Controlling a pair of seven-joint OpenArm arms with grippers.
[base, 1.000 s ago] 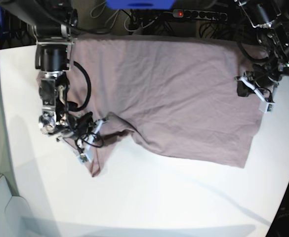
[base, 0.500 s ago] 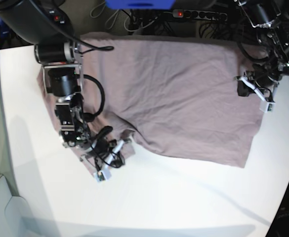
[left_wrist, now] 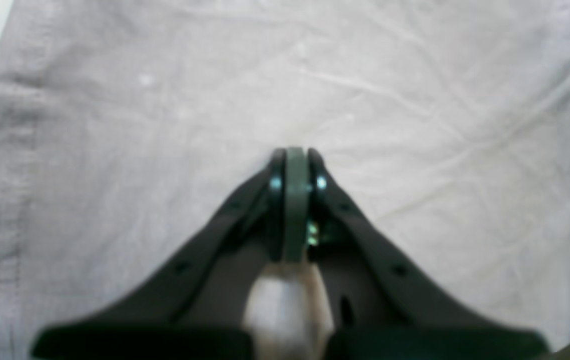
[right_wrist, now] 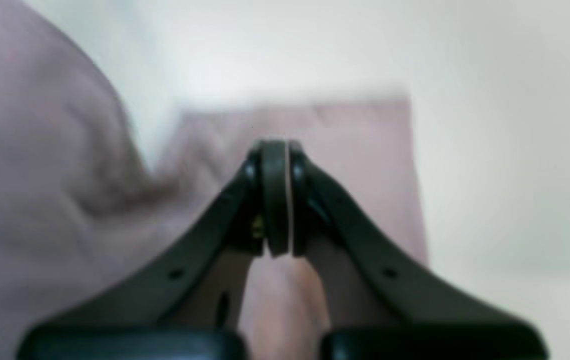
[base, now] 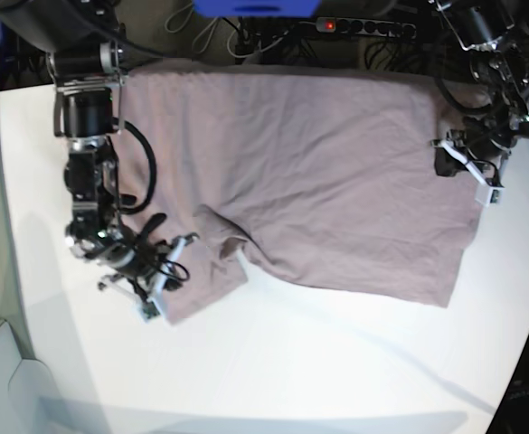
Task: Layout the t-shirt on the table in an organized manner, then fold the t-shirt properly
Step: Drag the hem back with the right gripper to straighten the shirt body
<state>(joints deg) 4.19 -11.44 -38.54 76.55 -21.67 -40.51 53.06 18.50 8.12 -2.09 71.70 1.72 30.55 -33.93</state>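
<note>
The mauve t-shirt (base: 336, 163) lies spread flat across the far half of the white table (base: 291, 362), with one sleeve (base: 205, 280) sticking out at the front left. My right gripper (base: 166, 276) is at that sleeve, and its jaws are shut with nothing between them. In the right wrist view (right_wrist: 274, 147) the sleeve (right_wrist: 345, 150) lies flat ahead. My left gripper (base: 447, 165) is at the shirt's right edge. In the left wrist view (left_wrist: 295, 155) it is shut on cloth, over wrinkled fabric (left_wrist: 415, 100).
A power strip (base: 363, 25) with a red light, cables and a blue object (base: 255, 7) lie behind the table's far edge. A pale box (base: 2, 380) stands off the front left corner. The table's right edge curves close to my left arm.
My right gripper swung right with the sleeve, then came back left. The sleeve now lies flatter and wider than before. My left gripper and the shirt's right side have not moved.
</note>
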